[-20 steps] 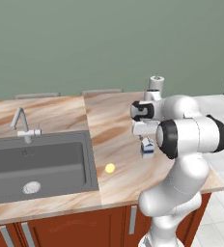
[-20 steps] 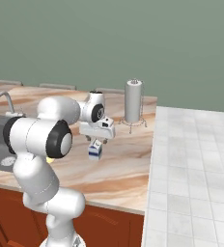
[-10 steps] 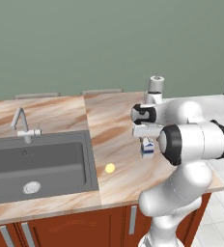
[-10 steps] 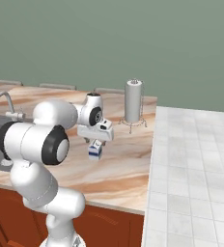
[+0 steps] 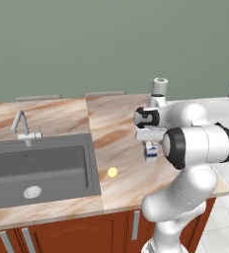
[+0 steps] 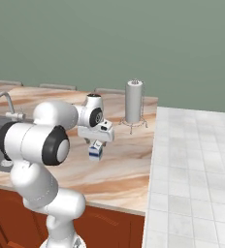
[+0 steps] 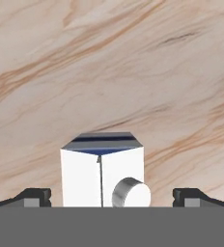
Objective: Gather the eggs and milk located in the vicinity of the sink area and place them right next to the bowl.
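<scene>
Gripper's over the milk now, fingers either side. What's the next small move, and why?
Probably close the fingers on the milk. In the hand view the carton sits centred between the two fingertips, with a clear gap on each side, so the gripper is open and nothing is held yet. In the right base view the hand is directly above the carton on the counter.

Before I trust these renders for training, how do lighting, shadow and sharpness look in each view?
Left base view: flat, even light, no glare, only a faint shadow by the small yellow object. Right base view: equally sharp, the milk crisp under the gripper. Hand view: the carton in focus, its blue top shaded, counter veining clear.
</scene>
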Controlling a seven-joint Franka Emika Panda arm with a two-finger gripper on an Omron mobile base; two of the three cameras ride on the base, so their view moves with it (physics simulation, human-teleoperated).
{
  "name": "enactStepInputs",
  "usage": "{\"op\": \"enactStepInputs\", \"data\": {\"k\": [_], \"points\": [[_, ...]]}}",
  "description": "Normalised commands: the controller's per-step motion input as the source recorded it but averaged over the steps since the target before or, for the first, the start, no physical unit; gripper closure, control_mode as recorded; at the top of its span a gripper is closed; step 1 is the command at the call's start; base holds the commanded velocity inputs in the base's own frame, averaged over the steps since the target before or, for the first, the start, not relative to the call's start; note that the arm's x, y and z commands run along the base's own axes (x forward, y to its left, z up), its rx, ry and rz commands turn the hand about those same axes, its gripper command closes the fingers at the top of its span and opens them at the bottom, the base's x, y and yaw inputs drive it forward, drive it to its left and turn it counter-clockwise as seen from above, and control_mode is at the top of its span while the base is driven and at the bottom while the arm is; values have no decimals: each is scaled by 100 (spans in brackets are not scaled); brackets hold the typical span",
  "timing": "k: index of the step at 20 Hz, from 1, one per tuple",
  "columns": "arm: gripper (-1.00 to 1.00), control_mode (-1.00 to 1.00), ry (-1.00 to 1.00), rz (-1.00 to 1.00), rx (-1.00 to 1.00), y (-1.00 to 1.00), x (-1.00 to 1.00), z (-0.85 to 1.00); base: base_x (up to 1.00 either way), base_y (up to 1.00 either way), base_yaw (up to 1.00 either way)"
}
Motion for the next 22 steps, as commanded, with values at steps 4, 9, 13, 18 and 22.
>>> {"op": "enactStepInputs", "data": {"k": [4,9,13,18,22], "points": [[-100,-100,0,0,0,0,17,0,0,0,0],[-100,-100,0,0,0,0,7,0,0,0,0],[-100,-100,1,0,0,0,0,-6,0,0,0],[-100,-100,1,0,0,0,-1,-9,0,0,0],[-100,-100,0,0,0,0,0,-11,0,0,0]]}}
